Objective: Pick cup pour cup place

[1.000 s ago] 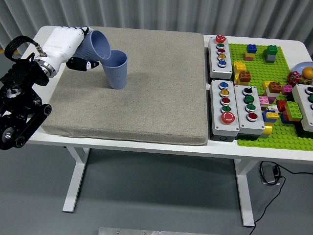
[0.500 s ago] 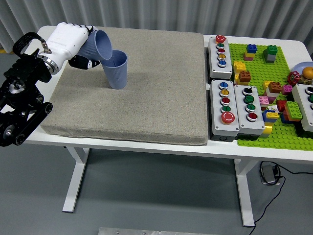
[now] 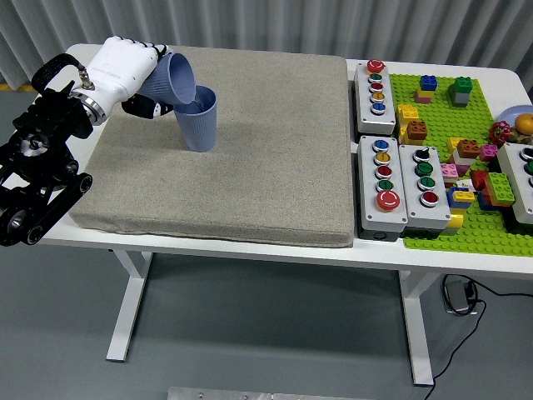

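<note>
My left hand [image 3: 137,79], white with dark fingertips, is shut on a blue-grey cup [image 3: 171,82]. The cup is tipped on its side with its mouth facing right and down, right over the rim of a second blue-grey cup [image 3: 198,121]. That second cup stands upright on the grey mat [image 3: 225,183] at the back left. The two cups touch or nearly touch at the rims. Their insides are partly in view. My right arm is out of view.
Four grey button boxes [image 3: 376,83] [image 3: 383,182] [image 3: 425,177] stand right of the mat. A green baseplate [image 3: 433,233] with several loose bricks lies at the far right. A plate [image 3: 520,117] shows at the right edge.
My left hand has moved a little right with the tipped cup, bringing its mouth further over the standing cup. The standing cup has not moved.
</note>
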You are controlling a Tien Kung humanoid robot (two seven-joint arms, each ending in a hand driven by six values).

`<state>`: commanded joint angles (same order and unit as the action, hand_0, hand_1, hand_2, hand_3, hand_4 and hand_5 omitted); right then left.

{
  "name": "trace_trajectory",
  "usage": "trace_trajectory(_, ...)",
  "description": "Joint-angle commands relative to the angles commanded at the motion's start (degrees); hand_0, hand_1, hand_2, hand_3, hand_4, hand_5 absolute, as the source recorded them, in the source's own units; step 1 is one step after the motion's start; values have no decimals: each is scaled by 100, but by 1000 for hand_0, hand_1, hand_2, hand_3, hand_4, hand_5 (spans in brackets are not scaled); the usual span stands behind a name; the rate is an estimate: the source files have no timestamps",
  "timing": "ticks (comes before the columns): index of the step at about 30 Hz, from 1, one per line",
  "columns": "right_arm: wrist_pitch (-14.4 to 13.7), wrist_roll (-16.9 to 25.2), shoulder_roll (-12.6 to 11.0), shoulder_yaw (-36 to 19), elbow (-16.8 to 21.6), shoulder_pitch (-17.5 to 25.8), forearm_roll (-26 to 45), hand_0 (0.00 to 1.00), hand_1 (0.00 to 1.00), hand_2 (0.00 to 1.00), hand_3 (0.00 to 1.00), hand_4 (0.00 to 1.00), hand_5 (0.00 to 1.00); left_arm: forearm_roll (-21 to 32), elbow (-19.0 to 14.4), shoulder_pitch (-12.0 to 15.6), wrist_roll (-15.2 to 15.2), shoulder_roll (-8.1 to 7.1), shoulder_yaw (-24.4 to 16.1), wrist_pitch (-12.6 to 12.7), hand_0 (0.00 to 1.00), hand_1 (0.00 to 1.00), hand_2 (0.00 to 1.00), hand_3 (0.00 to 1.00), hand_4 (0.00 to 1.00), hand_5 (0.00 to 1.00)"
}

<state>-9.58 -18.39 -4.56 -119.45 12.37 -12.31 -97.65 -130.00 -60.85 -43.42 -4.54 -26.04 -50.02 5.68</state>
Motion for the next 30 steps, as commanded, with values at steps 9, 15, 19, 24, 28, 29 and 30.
trace_trajectory(9, -11, 11, -7, 29, -4, -17, 50, 676, 604, 572, 605, 2, 239, 0, 72, -33, -14, -48, 34, 14, 520, 513, 553, 574, 734, 133)
trace_trajectory(15, -9, 3, -5, 27, -2, -15, 39, 675, 604, 571, 605, 2, 238, 0, 107, -56, -58, -74, 83, 33, 520, 512, 553, 573, 735, 136)
trace_trajectory(19, -8, 0, -6, 29, -2, -16, 35, 675, 605, 571, 605, 2, 238, 0, 112, -110, -85, -119, 145, 29, 519, 511, 552, 572, 734, 136)
trace_trajectory(24, -13, 1, -11, 44, -2, -26, 55, 675, 605, 571, 605, 2, 237, 0, 116, -193, -109, -165, 229, 26, 519, 511, 551, 572, 734, 137)
trace_trajectory(28, -21, 5, -12, 63, -3, -30, 76, 675, 605, 571, 605, 2, 237, 0, 117, -254, -113, -194, 323, 22, 519, 511, 551, 572, 734, 137)
trace_trajectory(29, -21, 3, -13, 68, -3, -30, 78, 675, 605, 571, 605, 2, 237, 0, 132, -279, -112, -208, 365, 16, 519, 511, 551, 572, 734, 137)
trace_trajectory(30, -21, 2, -14, 72, -3, -30, 79, 675, 604, 570, 605, 2, 237, 0, 144, -295, -115, -216, 391, 14, 519, 509, 551, 568, 733, 137)
